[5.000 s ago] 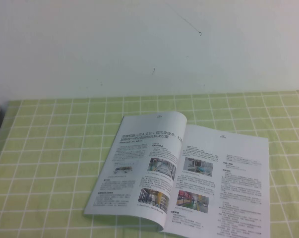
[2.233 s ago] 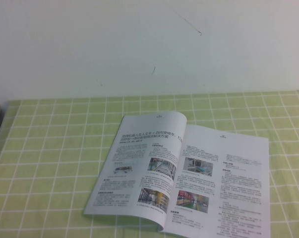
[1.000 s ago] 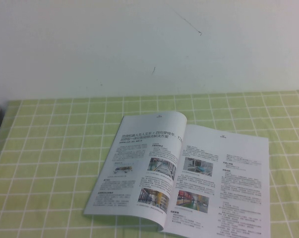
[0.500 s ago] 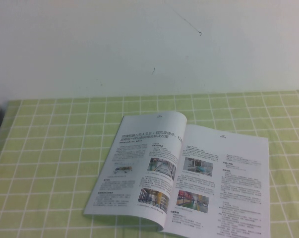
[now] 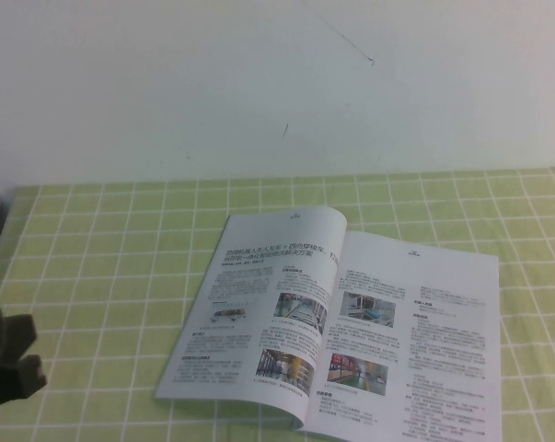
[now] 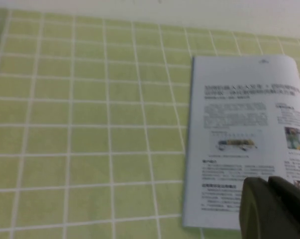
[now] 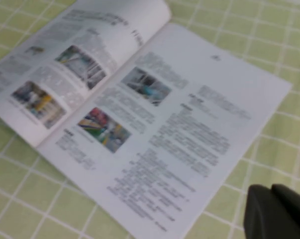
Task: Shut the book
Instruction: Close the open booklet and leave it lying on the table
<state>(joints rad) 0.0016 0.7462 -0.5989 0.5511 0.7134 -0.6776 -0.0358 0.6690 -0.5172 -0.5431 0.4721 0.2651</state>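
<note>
Book (image 5: 351,322) lying open on the green checked worktop (image 5: 102,239), with a claw on either side of it.

It lies flat with printed pages and small photos facing up, right of the worktop's middle and toward the near edge; its left page arches up a little at the spine, while the right page lies flatter. The left claw (image 6: 270,199) hangs low over the worktop's near left side, left of the book and apart from it, holding nothing. The right claw (image 7: 274,204) appears only in its own wrist view, seemingly just off the outer edge of the right page above the cloth, also holding nothing. I cannot tell whether either claw is open or closed, since only dark tips show.
</note>
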